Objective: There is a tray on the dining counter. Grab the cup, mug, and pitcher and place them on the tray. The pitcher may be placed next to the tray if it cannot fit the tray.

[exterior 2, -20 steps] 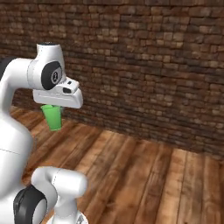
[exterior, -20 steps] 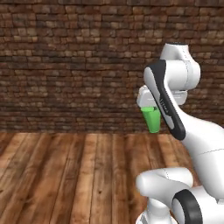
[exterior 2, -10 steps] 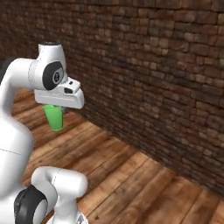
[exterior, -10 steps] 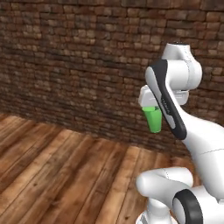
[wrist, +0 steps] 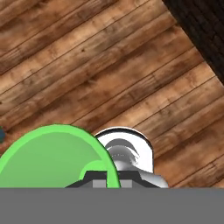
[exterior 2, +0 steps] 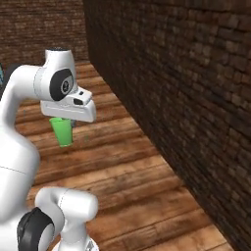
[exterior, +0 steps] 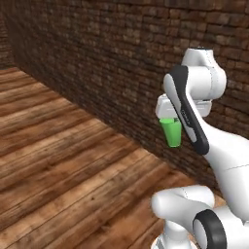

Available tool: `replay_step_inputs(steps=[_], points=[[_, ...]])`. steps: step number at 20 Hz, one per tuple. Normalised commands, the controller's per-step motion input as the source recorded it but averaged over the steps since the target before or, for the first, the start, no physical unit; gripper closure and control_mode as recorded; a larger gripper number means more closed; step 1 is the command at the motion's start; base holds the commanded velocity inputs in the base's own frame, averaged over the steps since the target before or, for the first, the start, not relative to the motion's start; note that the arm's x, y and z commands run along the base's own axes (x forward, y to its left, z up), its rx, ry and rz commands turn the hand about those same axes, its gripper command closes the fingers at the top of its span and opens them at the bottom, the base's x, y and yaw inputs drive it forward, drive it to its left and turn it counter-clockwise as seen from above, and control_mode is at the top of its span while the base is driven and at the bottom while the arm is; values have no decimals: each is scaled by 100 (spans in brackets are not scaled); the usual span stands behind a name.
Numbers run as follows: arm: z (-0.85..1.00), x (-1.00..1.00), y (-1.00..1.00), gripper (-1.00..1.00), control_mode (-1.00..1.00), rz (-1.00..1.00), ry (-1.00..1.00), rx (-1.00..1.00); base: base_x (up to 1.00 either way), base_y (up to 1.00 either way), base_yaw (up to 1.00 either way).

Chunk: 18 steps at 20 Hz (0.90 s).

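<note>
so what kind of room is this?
Looks like an indoor room, probably the open floor beside the kitchen: dark brick wall, wooden plank floor. No counters or cabinets in sight here. The gripper holds the green cup off the floor.

The whole outlook has swung round since a second ago: the brick wall [exterior: 97,63], then square across the back, now runs slantwise away, and in the right base view it stands close along the right. More wooden floor [exterior: 58,160] lies open beside the wall. The camera turned, not the things.
</note>
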Motion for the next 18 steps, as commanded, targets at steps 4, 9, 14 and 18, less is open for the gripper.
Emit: replay_step_inputs(steps=[4, 9, 14, 18], points=[[0, 0, 0, 100, 100, 0, 0, 0, 85, 0, 81], [0, 0, 0, 100, 100, 0, 0, 0, 100, -23, 35], [0, 0, 0, 100, 100, 0, 0, 0, 100, -30, 21], [0, 0, 0, 100, 100, 0, 0, 0, 100, -5, 29]])
